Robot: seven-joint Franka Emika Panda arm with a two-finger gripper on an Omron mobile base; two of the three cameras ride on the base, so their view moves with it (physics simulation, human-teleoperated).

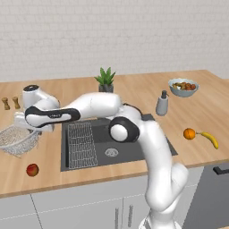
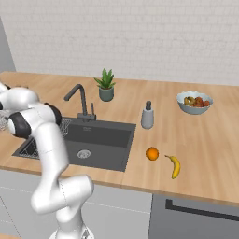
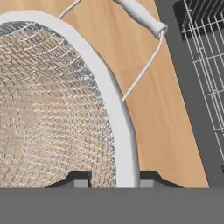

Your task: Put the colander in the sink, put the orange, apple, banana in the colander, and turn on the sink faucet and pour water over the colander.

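Note:
The colander (image 1: pixel 17 139) stands on the counter left of the sink (image 1: pixel 129 152), a wide bowl of silver wire mesh. My gripper (image 3: pixel 114 180) is open around its white rim (image 3: pixel 117 118), with one fingertip inside the mesh and one outside. In the left base view the gripper (image 1: pixel 27 125) reaches down onto the colander's right edge. The apple (image 1: pixel 32 170) lies in front of the colander. To the right of the sink (image 2: pixel 105 140), the orange (image 1: pixel 189 133) (image 2: pixel 151 153) and the banana (image 1: pixel 210 139) (image 2: pixel 175 166) lie side by side. The faucet (image 2: pixel 81 100) stands behind the basin.
A flat wire rack (image 1: pixel 82 144) (image 3: pixel 205 57) lies in the sink's left half. A potted plant (image 1: pixel 105 79), a soap dispenser (image 1: pixel 162 103) and a pale blue bowl of fruit (image 1: pixel 183 87) stand along the back. Two small shakers (image 1: pixel 10 103) sit at far left.

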